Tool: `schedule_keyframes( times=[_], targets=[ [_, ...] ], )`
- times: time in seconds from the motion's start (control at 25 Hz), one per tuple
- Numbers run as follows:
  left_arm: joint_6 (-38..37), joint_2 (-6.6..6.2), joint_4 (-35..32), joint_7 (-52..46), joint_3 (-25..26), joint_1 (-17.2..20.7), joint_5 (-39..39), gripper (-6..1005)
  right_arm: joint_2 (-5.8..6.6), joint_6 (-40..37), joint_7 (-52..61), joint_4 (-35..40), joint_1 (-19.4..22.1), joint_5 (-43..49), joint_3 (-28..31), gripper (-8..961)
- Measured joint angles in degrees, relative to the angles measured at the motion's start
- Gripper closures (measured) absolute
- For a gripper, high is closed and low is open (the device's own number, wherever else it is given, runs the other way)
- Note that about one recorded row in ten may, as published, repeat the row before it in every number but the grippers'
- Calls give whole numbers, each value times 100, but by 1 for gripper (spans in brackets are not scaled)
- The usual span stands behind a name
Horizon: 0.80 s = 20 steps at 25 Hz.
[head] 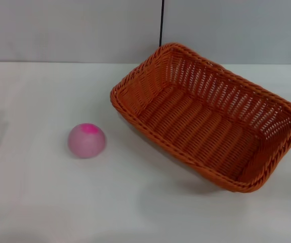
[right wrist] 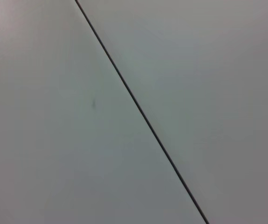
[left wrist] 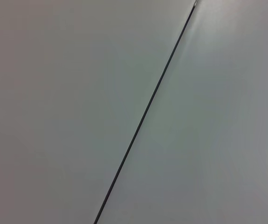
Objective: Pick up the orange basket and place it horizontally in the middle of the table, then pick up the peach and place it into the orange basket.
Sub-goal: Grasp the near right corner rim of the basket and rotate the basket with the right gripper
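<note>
Neither of my claws shows up anywhere, so I can't tell if they're apart or together; both wrist cams just stare at a blank grey wall with a dark seam. On the bench (head: 29, 202), going left to right: loads of bare room, then the peach (head: 86, 140) sitting alone, magenta patch up. Right of it, well apart, the orange basket (head: 209, 115) sits skewed diagonally toward the right edge, so I reckon straightening and centering it comes first.

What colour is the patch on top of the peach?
Bright magenta, on the pale pink peach; clearest in the head view.
</note>
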State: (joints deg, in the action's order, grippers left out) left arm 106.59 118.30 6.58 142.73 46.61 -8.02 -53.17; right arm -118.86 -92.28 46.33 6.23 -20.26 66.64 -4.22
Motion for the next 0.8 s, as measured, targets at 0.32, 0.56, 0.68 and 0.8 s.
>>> schedule_keyframes(
  times=[0.32, 0.56, 0.68, 0.8],
  targets=[
    [11, 0, 1, -5, 50, -13, 0, 165, 12, -10, 3, 12, -4, 26, -17, 505],
    [10, 0, 1, -7, 55, -16, 0, 165, 22, -133, 36, 273, 67, 242, -431, 499],
    [-20, 0, -4, -8, 65, -21, 1, 165, 29, -244, 446, 766, 102, 484, -820, 497],
    [-29, 0, -16, -9, 68, -34, 0, 165, 35, -368, 1494, 1679, 103, 559, -1364, 494]
  ],
)
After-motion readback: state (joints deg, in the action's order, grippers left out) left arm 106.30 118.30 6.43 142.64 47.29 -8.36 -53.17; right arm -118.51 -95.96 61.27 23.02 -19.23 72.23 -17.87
